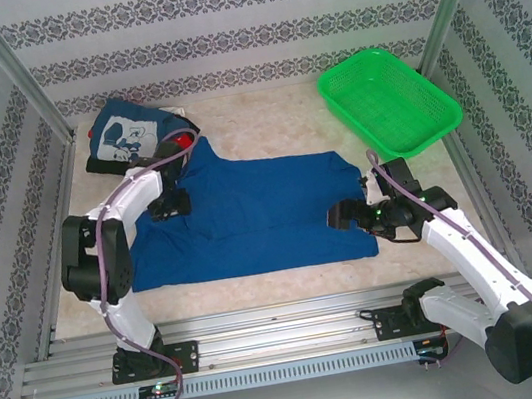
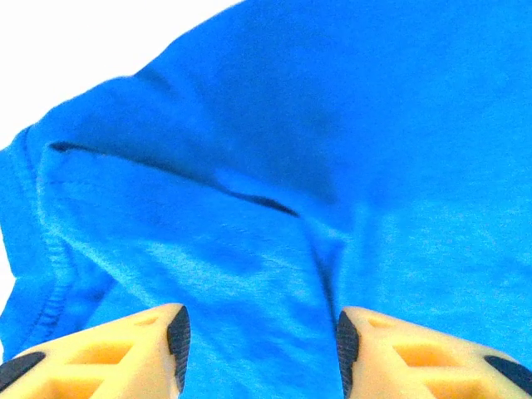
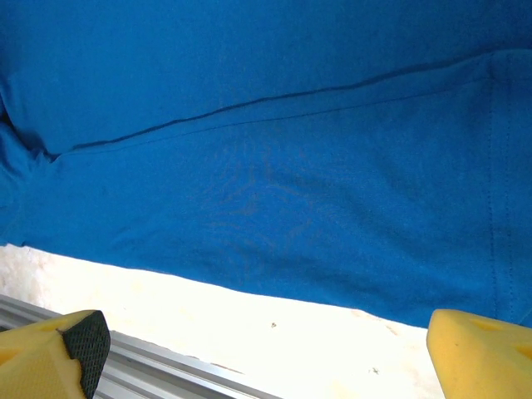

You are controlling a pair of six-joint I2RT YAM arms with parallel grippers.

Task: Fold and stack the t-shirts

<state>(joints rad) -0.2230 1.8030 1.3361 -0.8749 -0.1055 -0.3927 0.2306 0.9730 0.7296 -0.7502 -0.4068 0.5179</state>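
Left wrist view: the left gripper [image 2: 262,345] is seen with its yellow jaws parted and nothing clamped, and a creased fold of the royal-blue soft-cloth t-shirt [image 2: 274,166] lies directly ahead of and beneath it. The right gripper [image 3: 262,353] is spread wider and is also empty, with the shirt's other end just ahead. The shirt's long axis is judged to run from one gripper to the other, so each arm is nearest its own end.

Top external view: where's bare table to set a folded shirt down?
Bare table lies beyond the royal-blue shirt, between the navy shirt and green basket, plus a narrow strip between its near hem and the front rail. Crowded: the far-left corner at the left end effector, the shirt's right edge at the right end effector.
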